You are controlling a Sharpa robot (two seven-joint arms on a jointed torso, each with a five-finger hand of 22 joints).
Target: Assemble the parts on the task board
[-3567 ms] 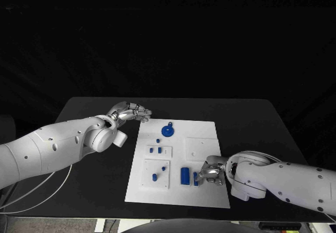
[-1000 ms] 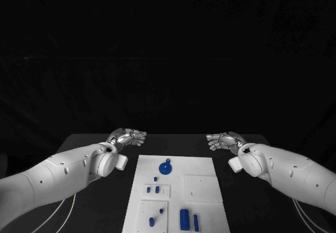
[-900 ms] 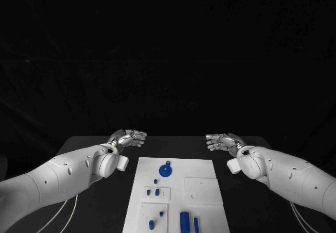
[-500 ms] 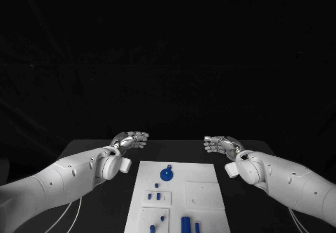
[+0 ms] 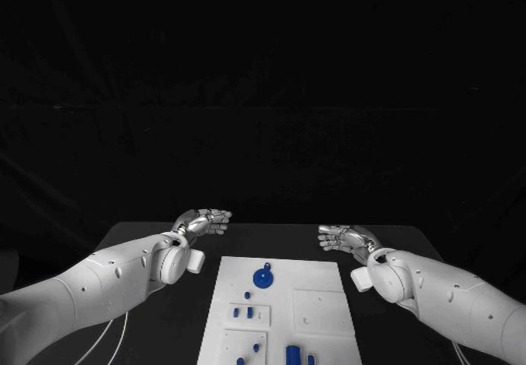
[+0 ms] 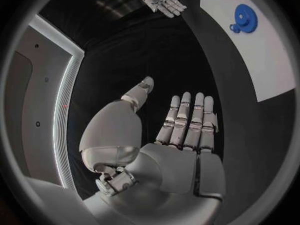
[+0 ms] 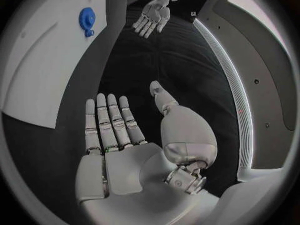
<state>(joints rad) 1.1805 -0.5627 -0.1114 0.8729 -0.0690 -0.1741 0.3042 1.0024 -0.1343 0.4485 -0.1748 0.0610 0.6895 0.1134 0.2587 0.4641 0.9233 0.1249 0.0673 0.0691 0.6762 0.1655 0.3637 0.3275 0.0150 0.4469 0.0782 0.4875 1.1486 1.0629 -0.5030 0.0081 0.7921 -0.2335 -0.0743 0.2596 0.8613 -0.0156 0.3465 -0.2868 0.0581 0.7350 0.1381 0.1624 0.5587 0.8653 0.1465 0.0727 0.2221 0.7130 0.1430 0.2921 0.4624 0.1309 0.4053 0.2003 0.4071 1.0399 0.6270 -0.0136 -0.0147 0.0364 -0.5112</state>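
White board (image 5: 318,285) flat on tabletop. Blue gear (image 5: 263,277) lies near its far end; smaller blue parts (image 5: 243,311) sit in recesses nearer.

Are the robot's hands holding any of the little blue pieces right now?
No. The left hand and the right hand are both flat, fingers straight, holding nothing. The blue gear lies on the task board.

Both arms raised forward, left hand (image 5: 203,221) and right hand (image 5: 342,238) held apart, fingers (image 6: 186,116) straight and spread, holding nothing.
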